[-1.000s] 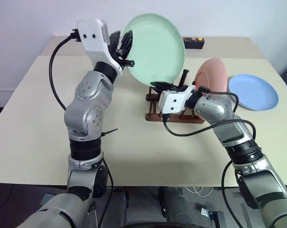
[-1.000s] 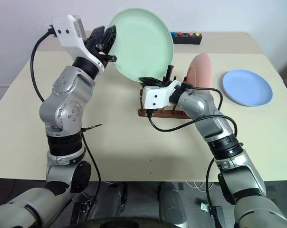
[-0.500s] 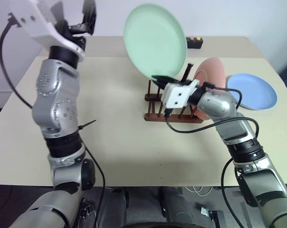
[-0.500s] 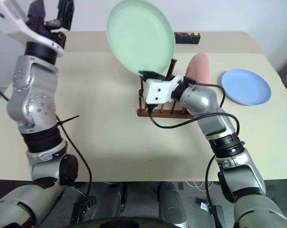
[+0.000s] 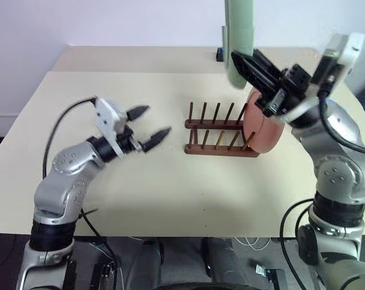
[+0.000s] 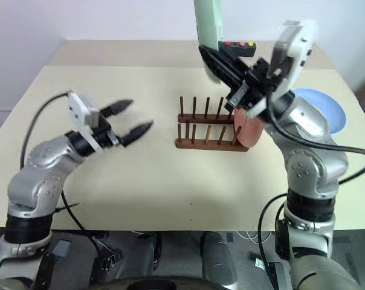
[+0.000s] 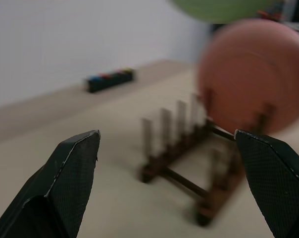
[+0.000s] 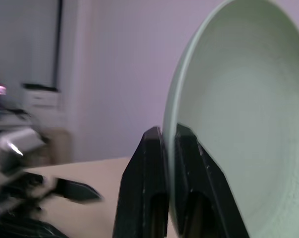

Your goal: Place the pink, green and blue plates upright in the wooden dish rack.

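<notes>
Table point(image 5: 170, 199): green plate point(image 5: 239, 42) pinched edge-on.

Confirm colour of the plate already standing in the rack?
Salmon pink plate, clearest in the left wrist view.

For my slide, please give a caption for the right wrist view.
Right gripper fingers pinch the green plate by its rim.

Green plate point(image 5: 239, 42) held edge-on above rack point(image 5: 221, 131); pink plate point(image 5: 264, 128) upright in rack.
</notes>
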